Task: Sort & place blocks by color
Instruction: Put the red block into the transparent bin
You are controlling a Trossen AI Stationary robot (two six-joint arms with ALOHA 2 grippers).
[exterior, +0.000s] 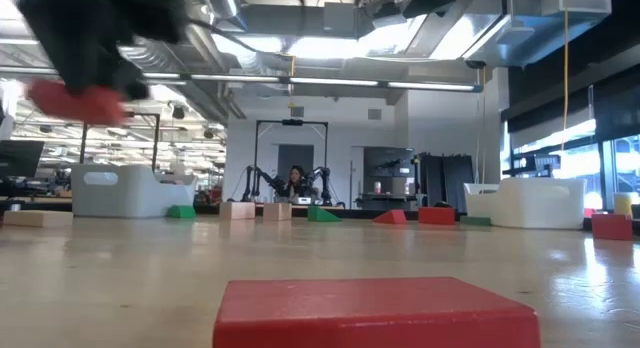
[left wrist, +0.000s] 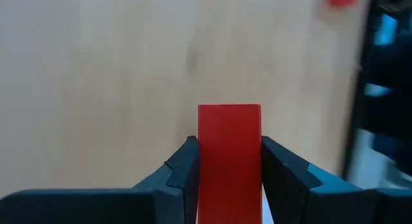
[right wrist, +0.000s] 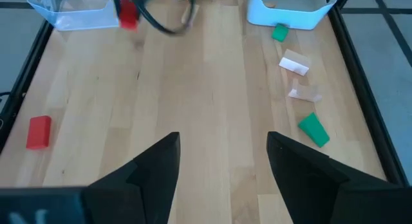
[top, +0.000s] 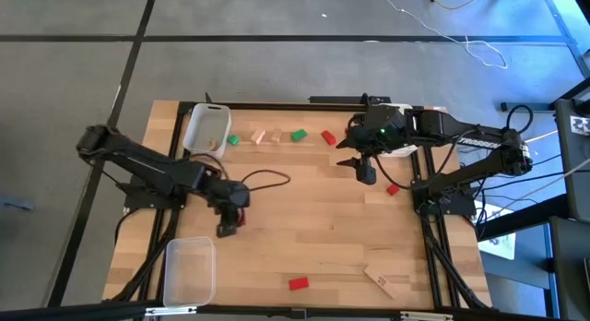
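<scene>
The left gripper (left wrist: 228, 163) is clamped on a red block (left wrist: 229, 153) and holds it above the desk (top: 313, 229), at about eight o'clock from the desk's middle, near the clear bin (top: 189, 270) at the seven o'clock corner. The right gripper (right wrist: 222, 159) hangs with its fingers spread wide and nothing between them, at about one o'clock. A row of green, pale wood and red blocks (top: 277, 136) lies along the twelve o'clock edge beside a white bin (top: 206, 127). Another red block (top: 298, 283) lies at six o'clock, and a small red one (top: 393, 188) at three o'clock.
</scene>
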